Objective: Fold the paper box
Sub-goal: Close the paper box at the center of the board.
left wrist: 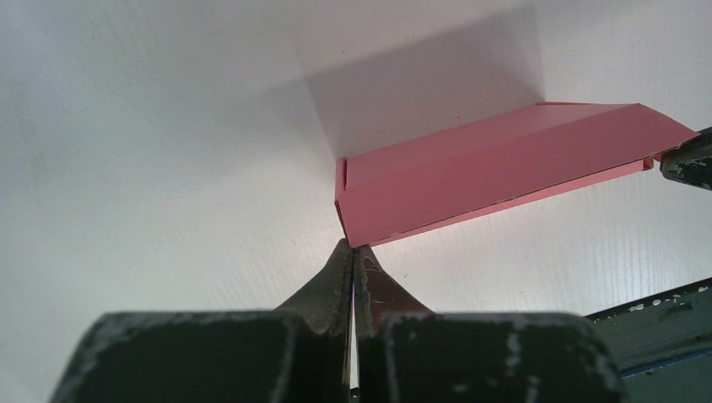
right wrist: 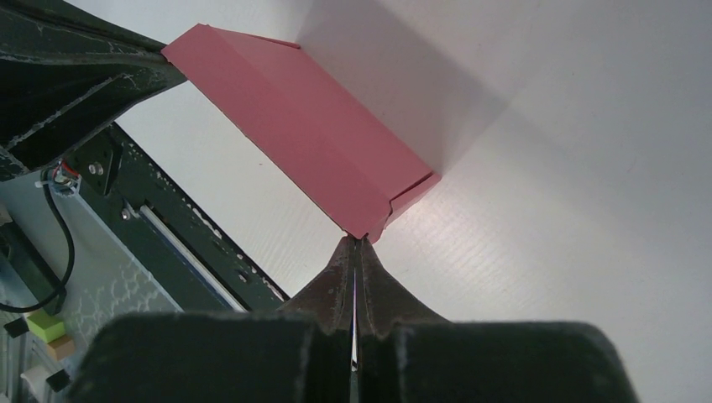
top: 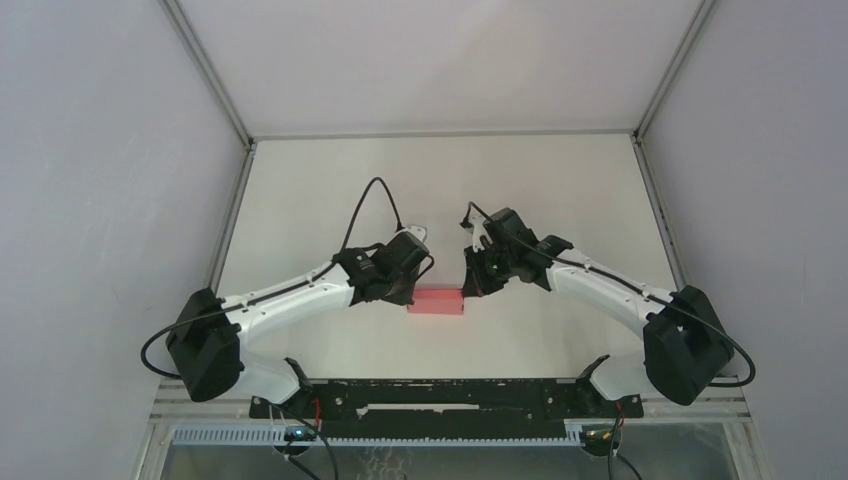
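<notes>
Pink paper box (top: 436,301) lies on bench (top: 560,200), long axis 9-to-3. Left end effector (left wrist: 353,252) clenched, tips touching its 9 o'clock corner; right end effector (right wrist: 356,245) clenched at 3. Equally near.

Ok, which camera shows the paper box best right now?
Left wrist: the paper box fills mid-frame end to end, its creases and near-end flap clear. Right wrist shows the box large too, but at a steeper slant. Top external gives only a small pink strip of the box between the two arms.
</notes>
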Motion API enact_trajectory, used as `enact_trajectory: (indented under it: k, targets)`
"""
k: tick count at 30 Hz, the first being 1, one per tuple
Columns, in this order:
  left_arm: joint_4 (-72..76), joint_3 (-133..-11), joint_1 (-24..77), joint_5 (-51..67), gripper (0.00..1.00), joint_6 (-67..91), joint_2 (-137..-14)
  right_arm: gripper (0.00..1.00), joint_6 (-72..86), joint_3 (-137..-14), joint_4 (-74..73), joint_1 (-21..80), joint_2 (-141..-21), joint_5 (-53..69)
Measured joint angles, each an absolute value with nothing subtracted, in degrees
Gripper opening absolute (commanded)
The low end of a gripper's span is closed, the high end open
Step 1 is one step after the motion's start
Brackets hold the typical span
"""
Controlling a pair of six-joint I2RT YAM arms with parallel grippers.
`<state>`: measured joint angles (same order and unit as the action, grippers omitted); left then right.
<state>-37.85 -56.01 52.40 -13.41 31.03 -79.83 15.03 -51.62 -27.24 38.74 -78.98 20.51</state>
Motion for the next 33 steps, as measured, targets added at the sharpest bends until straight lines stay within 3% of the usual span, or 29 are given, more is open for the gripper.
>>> enact_trajectory:
  k: [33]
  targets:
    - [-38.02, -56.18, 52.40, -11.55, 0.03, 30.39, -79.81, 0.00, 15.59, -51.77, -27.75, 35.24, -80.12, 26.33]
